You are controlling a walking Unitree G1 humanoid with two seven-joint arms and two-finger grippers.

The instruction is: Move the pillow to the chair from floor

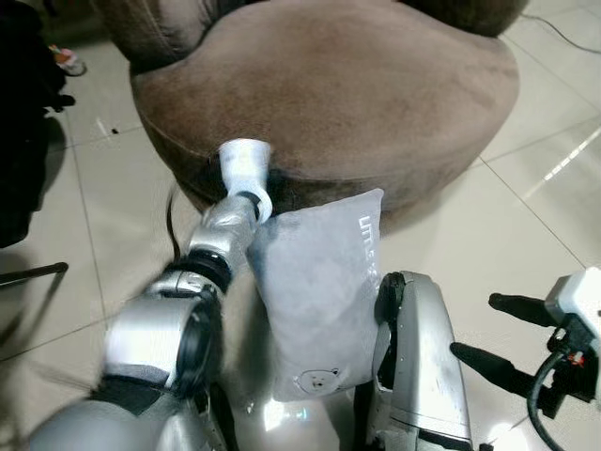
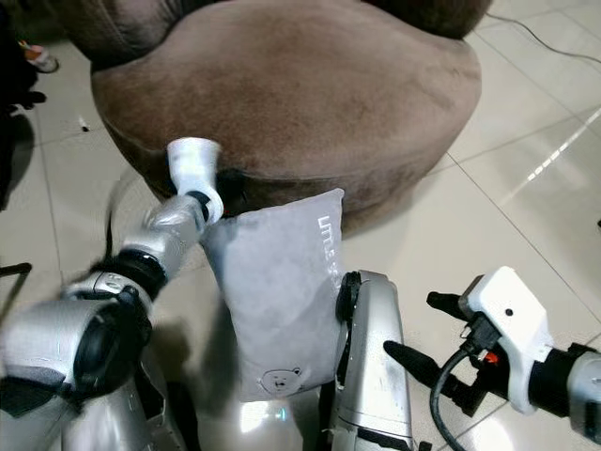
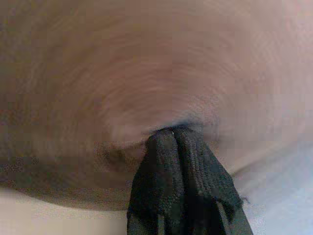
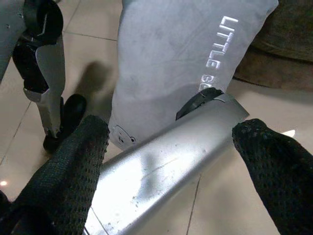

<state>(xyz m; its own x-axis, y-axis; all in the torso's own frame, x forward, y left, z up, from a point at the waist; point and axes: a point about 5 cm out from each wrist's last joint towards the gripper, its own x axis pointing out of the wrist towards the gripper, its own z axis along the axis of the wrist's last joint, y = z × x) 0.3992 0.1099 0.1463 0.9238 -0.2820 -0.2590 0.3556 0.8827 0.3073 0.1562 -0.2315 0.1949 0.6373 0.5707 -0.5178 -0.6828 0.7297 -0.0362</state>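
My left gripper (image 3: 183, 142), fingers pinched together on nothing, is beside the grey pillow's (image 1: 319, 301) far corner at the brown chair's (image 1: 357, 94) near edge, while my right gripper (image 4: 171, 161) waits spread wide.

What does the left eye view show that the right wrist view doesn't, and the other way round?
Left eye view: the whole round seat of the brown chair, the left arm reaching to the pillow's upper corner at the chair's edge, and the right claw off to the right, seen from outside.

Right wrist view: the pillow's white lettering up close, a dark foot, and that claw's own spread black fingers.

Both: the grey pillow, a silver leg and the tiled floor.
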